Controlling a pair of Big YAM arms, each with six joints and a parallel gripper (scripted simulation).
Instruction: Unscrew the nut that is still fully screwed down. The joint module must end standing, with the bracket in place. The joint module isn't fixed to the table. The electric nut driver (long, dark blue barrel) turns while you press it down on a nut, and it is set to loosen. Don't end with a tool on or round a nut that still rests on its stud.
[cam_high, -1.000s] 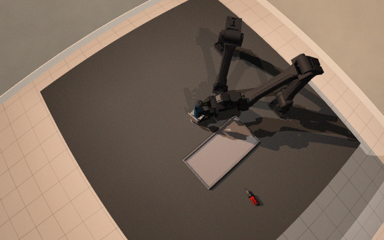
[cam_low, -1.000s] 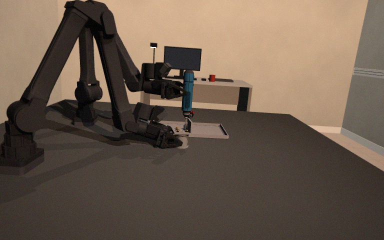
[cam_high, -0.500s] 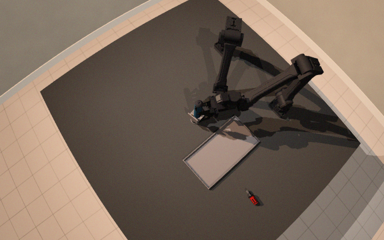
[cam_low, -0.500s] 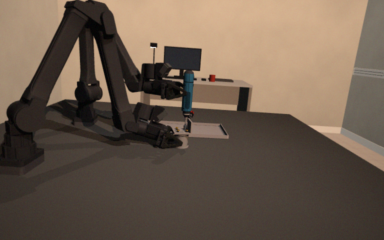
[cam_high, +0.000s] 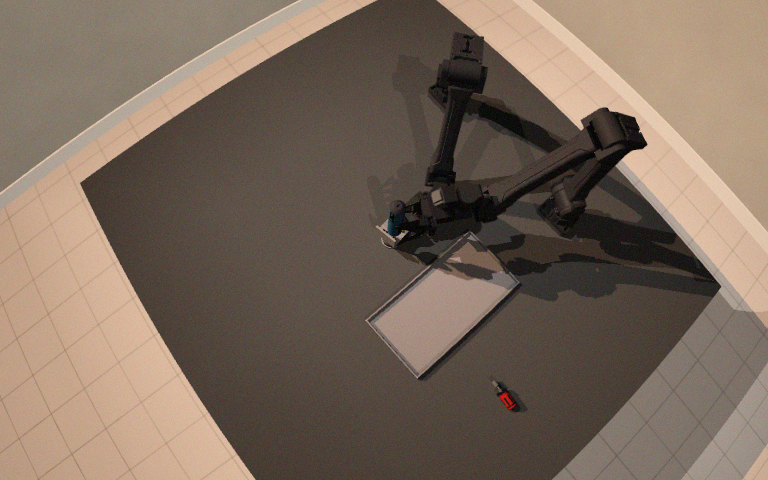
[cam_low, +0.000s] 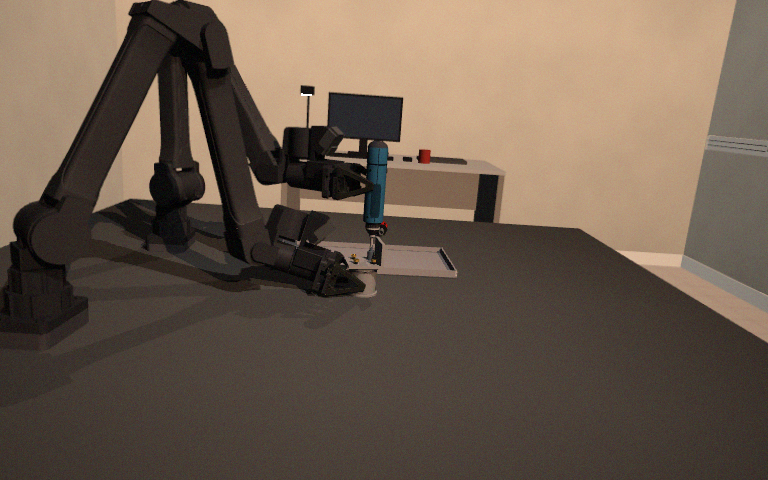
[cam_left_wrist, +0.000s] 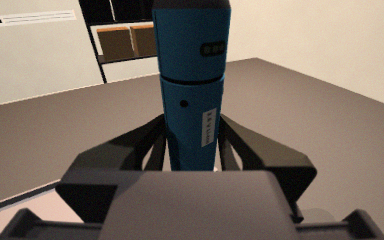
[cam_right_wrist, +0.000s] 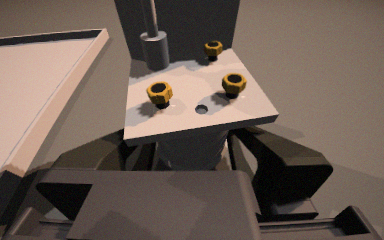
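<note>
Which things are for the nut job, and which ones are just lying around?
For the job:
- blue nut driver
- joint module
- bracket
- three yellow nuts in plain sight, sitting up off the plate; the driver's socket hides its spot

Just around, it seems:
- red-handled tool
- tray
- monitor
- red mug
</note>
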